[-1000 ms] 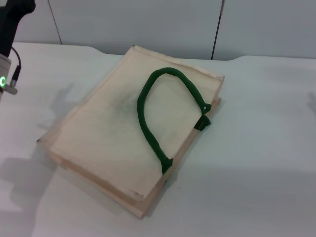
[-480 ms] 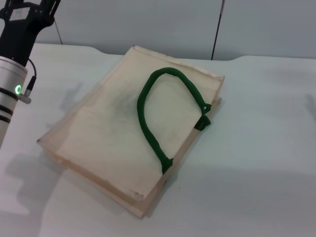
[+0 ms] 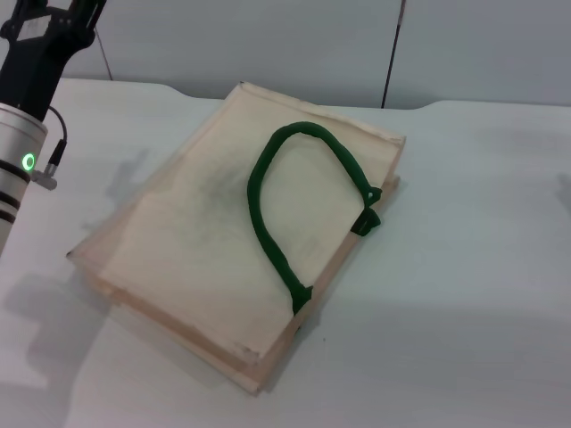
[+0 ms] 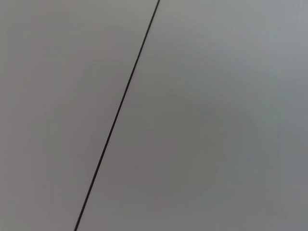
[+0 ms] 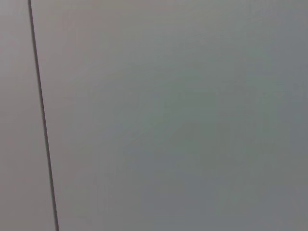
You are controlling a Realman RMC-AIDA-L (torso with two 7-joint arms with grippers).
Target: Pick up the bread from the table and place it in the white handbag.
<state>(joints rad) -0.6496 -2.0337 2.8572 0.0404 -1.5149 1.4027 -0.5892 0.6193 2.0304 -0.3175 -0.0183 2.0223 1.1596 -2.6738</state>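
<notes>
The white handbag (image 3: 241,223) lies flat on the table (image 3: 464,267) in the head view, with its green rope handle (image 3: 277,205) looped across its top face. The bread is hidden or out of view in all views. My left gripper (image 3: 52,12) is raised at the far left, above the table's back left corner and apart from the bag; its tips are cut off by the picture's top edge. My right arm does not show in the head view. Both wrist views show only a plain grey wall panel (image 4: 202,120) with a dark seam.
A grey panelled wall (image 3: 268,45) stands behind the table's back edge. The left arm's silver wrist section with a green light (image 3: 27,162) hangs over the table's left side. Bare tabletop lies right of and in front of the bag.
My left arm has moved down and in from the left edge, so its black gripper body now shows at the top left. The bag has not moved.
</notes>
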